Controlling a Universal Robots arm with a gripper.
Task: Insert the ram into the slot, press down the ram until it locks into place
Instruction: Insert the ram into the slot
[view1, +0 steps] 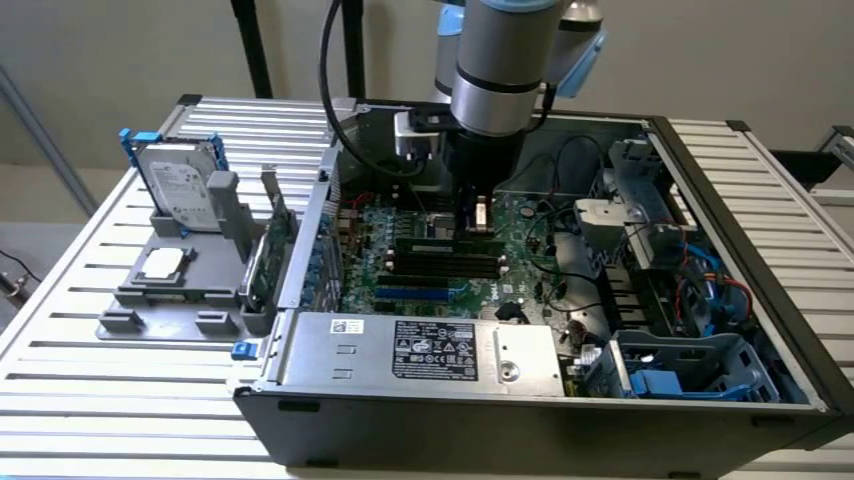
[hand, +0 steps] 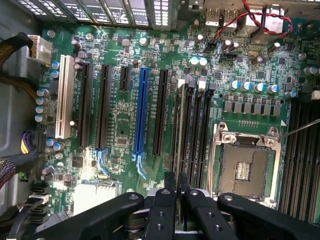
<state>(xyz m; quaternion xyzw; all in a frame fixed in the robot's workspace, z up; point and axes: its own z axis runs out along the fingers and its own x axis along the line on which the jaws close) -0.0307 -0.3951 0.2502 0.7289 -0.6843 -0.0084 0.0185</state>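
The ram (hand: 180, 125) shows edge-on as a thin pale-green strip standing along the first of several parallel black slots (hand: 192, 135), beside the processor socket (hand: 246, 167). My gripper (hand: 177, 192) has its two black fingers (hand: 169, 200) pressed close together on the ram's near end, gripping its thin edge. In the exterior view the ram (view1: 441, 244) stands as a green stick with dark chips over the black slots (view1: 441, 266). There the gripper (view1: 477, 222) comes straight down from the arm onto it. Whether the end clips are latched cannot be told.
An open computer case (view1: 747, 230) surrounds the motherboard. A blue slot (hand: 141, 110) and longer black card slots lie beside the memory sockets. Red-black wires (hand: 260, 20) run near the board edge. Outside the case, a hard drive (view1: 180, 190) and a green expansion card (view1: 276, 245) rest on a grey fixture.
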